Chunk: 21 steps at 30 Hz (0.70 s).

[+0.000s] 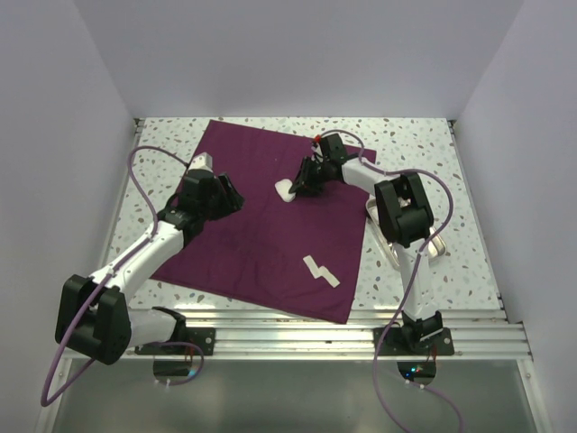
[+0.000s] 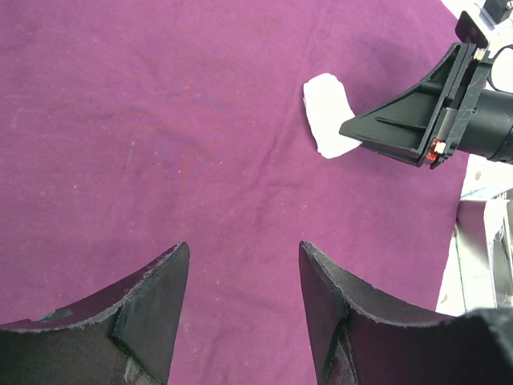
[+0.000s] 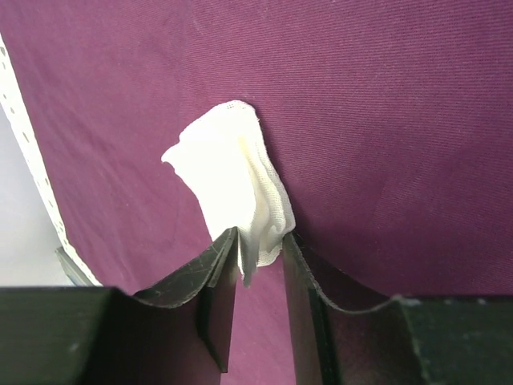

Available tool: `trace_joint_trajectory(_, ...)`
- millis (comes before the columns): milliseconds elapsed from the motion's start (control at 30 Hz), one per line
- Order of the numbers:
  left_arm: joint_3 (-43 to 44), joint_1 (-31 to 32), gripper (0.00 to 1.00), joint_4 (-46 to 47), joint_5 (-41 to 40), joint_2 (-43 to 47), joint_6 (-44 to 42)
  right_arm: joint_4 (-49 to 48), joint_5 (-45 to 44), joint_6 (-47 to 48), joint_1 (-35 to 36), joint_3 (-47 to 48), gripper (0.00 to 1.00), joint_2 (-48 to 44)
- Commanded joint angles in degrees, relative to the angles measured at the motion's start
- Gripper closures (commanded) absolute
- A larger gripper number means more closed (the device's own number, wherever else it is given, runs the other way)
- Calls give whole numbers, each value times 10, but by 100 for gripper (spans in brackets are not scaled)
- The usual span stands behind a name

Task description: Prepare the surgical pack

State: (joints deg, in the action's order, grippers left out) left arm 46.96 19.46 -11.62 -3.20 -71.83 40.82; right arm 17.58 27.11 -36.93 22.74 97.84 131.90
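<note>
The dark purple cloth (image 1: pixel 261 230) of the surgical pack lies spread flat on the table. A crumpled white gauze square (image 1: pixel 285 190) sits on its upper middle. My right gripper (image 1: pixel 299 186) is down on the cloth, and in the right wrist view its fingertips (image 3: pixel 260 241) pinch the near edge of the gauze (image 3: pixel 228 180), bunching it up. My left gripper (image 1: pixel 234 200) hovers open over the cloth (image 2: pixel 160 120) to the left, nothing between its fingers (image 2: pixel 244 253). From there the gauze (image 2: pixel 325 112) and the right gripper's finger (image 2: pixel 401 128) show ahead.
A second white gauze piece (image 1: pixel 320 270), zigzag in outline, lies on the cloth's near right part. A silver metal tray (image 1: pixel 435 246) sits right of the cloth, mostly hidden under my right arm. Speckled tabletop (image 1: pixel 424 153) surrounds the cloth; white walls enclose three sides.
</note>
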Motion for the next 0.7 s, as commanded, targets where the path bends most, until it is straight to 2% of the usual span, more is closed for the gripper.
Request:
trace_joint_trajectory(0,-6,-5,39,22,4,15,-17,-2,-11,6,-2,6,65,-13)
trace_joint_trajectory(267,-6,-5,39,27,8,13,-17,32,-32,25,-4,0,54,-20)
trace_joint_trajectory(667,-5,-5,39,31,8,6,-17,38,-44,47,-7,-13,54,-43)
